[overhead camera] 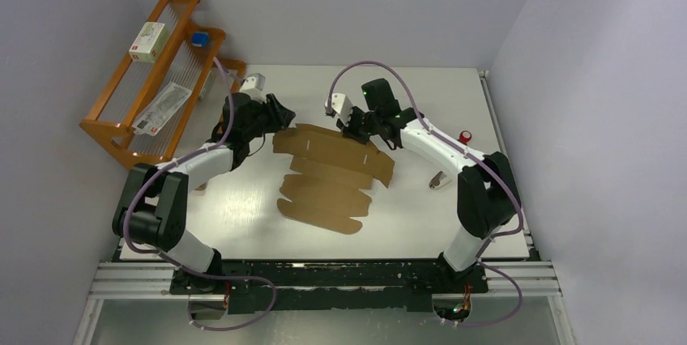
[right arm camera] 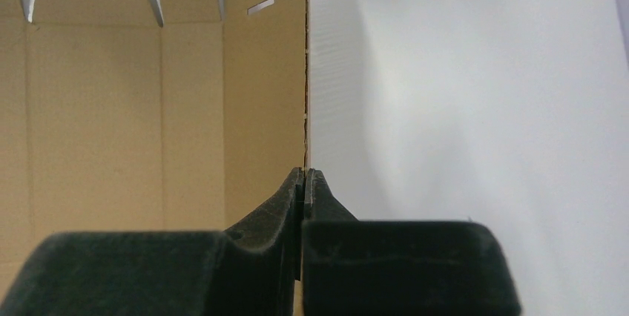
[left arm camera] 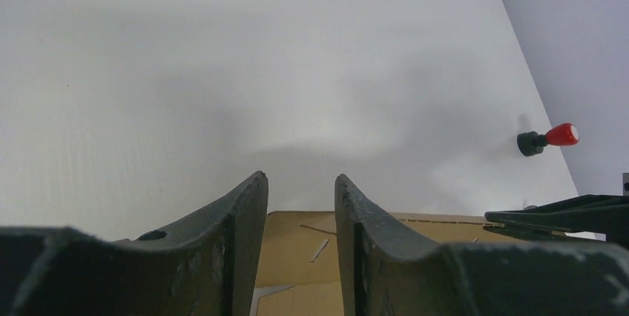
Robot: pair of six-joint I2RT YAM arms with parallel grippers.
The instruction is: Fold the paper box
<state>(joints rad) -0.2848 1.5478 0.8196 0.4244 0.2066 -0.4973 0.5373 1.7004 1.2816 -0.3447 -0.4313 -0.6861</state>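
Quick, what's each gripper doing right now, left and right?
Left gripper: open, jaws apart over the paper box edge, holding nothing.
Right gripper: closed at the paper box edge; whether it pinches cardboard cannot be told.

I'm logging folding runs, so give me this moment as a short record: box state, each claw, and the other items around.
paper box: brown die-cut cardboard sheet, still unfolded on the white table, far part looks lifted
left claw: open, fingers apart over the sheet's far-left corner, no grip
right claw: shut on the sheet's far-right edge
elsewhere: orange rack at far left holding a small white box; red-knobbed black item at right
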